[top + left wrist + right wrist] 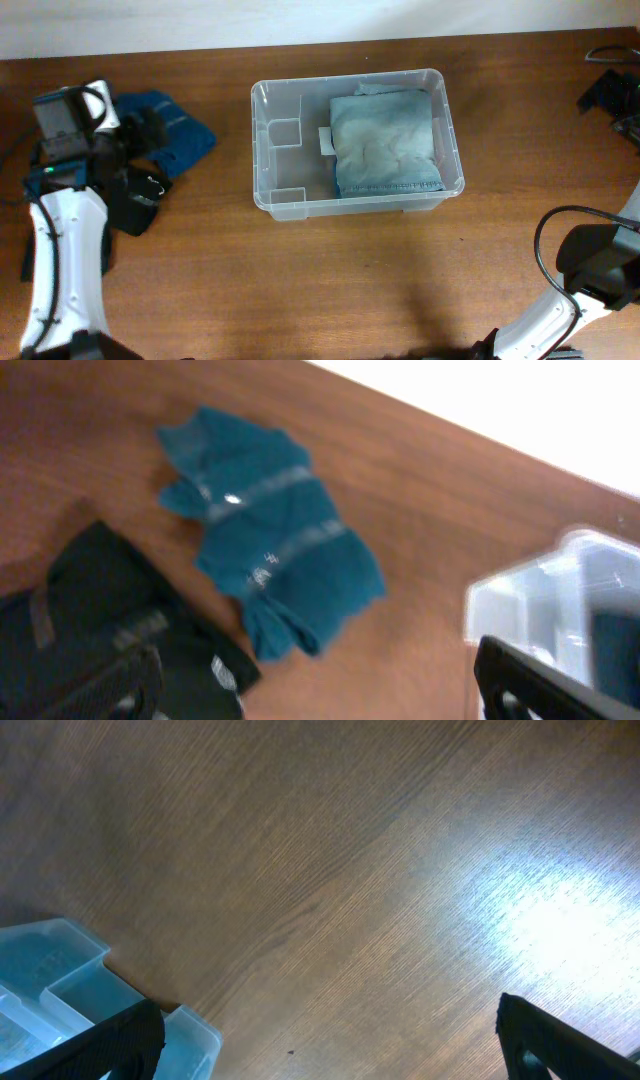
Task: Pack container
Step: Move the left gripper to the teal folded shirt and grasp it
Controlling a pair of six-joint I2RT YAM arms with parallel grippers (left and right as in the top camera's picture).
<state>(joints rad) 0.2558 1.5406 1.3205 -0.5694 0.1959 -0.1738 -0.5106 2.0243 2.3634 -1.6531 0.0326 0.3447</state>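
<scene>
Roughly mid-counter (pixel 300 280), nearer the far edge: the container (pixel 258 140), upright and open-topped. Holds a folded pale blue-grey cloth (pixel 385 140) filling its right half; left half bare save a white label (pixel 326 141) on the base. Toward the far left corner, a rumpled teal garment (pixel 175 128), with a black cloth (pixel 135 200) just beside it on the near side. Over these, the left gripper (pixel 320 695), fingers wide apart, clamped on nothing. Toward the near right corner, the right gripper (pixel 330 1050), fingers likewise spread over bare wood, a corner of the container close by.
</scene>
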